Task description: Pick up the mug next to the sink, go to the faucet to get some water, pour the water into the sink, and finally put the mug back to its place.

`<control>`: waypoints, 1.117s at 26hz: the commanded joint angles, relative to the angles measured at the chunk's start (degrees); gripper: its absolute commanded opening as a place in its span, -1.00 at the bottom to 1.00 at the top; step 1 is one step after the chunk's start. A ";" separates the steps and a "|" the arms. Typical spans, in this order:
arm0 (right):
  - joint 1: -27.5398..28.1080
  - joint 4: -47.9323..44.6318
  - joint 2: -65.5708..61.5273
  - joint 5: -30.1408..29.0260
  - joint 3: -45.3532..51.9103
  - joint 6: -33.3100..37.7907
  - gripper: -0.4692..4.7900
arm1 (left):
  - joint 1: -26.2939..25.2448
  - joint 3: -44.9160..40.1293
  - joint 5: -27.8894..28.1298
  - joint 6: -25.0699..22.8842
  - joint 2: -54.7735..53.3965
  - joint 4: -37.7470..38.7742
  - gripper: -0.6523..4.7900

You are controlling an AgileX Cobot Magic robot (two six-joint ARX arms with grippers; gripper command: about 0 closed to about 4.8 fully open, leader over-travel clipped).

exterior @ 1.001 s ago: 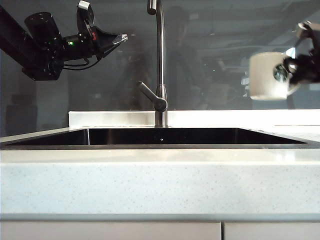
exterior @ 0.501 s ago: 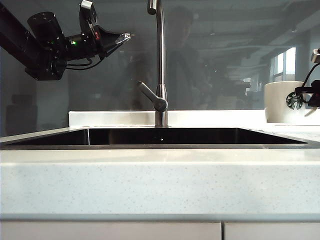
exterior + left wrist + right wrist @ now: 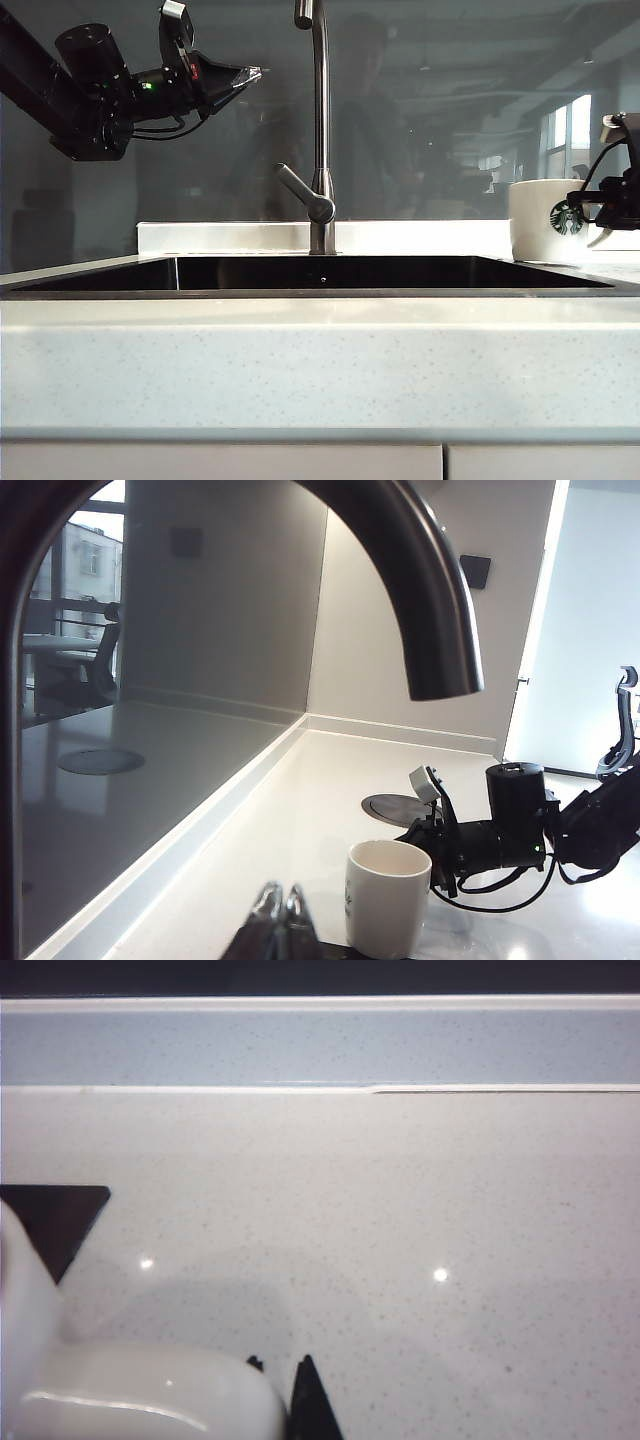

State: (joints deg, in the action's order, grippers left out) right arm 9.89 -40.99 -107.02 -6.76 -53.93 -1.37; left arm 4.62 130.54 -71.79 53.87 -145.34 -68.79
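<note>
The white mug (image 3: 540,222) with its green logo stands upright on the counter just right of the sink (image 3: 320,293). My right gripper (image 3: 603,207) reaches in from the right edge, shut on the mug's handle side. In the right wrist view the white mug (image 3: 140,1392) fills the gap between the dark fingertips (image 3: 307,1392). My left gripper (image 3: 250,73) hangs shut and empty, high up left of the faucet (image 3: 321,130). Its wrist view shows its gripper (image 3: 282,908), the faucet spout (image 3: 425,600) overhead and the empty mug (image 3: 388,898). No water shows.
The faucet's lever (image 3: 298,187) angles out to the left above the basin. A low white backsplash (image 3: 220,237) runs behind the sink. A round cover plate (image 3: 392,808) lies in the counter behind the mug. The sink's corner (image 3: 50,1218) is close to the mug.
The right gripper has brought the mug down from mid-air to the counter beside the sink, ending a little further right. The left gripper has hardly moved.
</note>
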 commanded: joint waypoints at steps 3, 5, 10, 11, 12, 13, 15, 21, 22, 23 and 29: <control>0.66 -4.70 0.57 3.96 -0.50 0.68 -0.84 | 0.13 0.17 0.00 0.15 0.66 -0.72 -0.78; 0.98 -4.66 0.55 3.82 -0.50 0.68 -0.84 | 0.13 0.17 -0.02 0.15 0.66 -0.72 -0.78; 0.85 -4.46 0.52 3.82 -0.50 0.68 -0.84 | 0.13 0.17 0.00 0.15 0.66 -0.72 -0.78; 0.81 -4.26 0.50 3.58 -0.50 0.68 -0.84 | 0.13 0.17 0.00 0.15 0.66 -0.72 -0.78; 0.74 -4.20 0.50 3.37 -0.50 0.68 -0.84 | 0.13 0.17 0.00 0.15 0.66 -0.72 -0.78; 0.46 -4.02 0.48 3.21 -0.50 0.68 -0.84 | 0.13 0.17 0.00 0.15 0.66 -0.72 -0.78; 0.46 -4.02 0.35 3.21 -0.50 0.66 -0.84 | 0.13 0.15 0.00 0.15 0.66 -0.74 -0.78; 0.17 -3.80 -0.61 3.21 -0.46 0.68 -0.84 | 0.13 0.15 -0.04 0.17 0.66 -0.72 -0.78; 0.13 -3.91 -0.61 3.21 -0.46 0.68 -0.84 | 0.13 0.15 -0.04 0.17 0.66 -0.72 -0.78; 0.13 -3.93 -0.61 3.21 -0.46 0.68 -0.84 | 0.13 0.15 -0.04 0.17 0.66 -0.74 -0.78; 0.13 -3.83 -0.59 3.19 -0.46 0.68 -0.82 | 0.13 0.15 -0.04 0.17 0.66 -0.72 -0.78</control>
State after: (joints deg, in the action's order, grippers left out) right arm 10.17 -42.65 -108.12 -3.20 -53.95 -1.26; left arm 4.78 130.54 -71.79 53.87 -145.32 -68.82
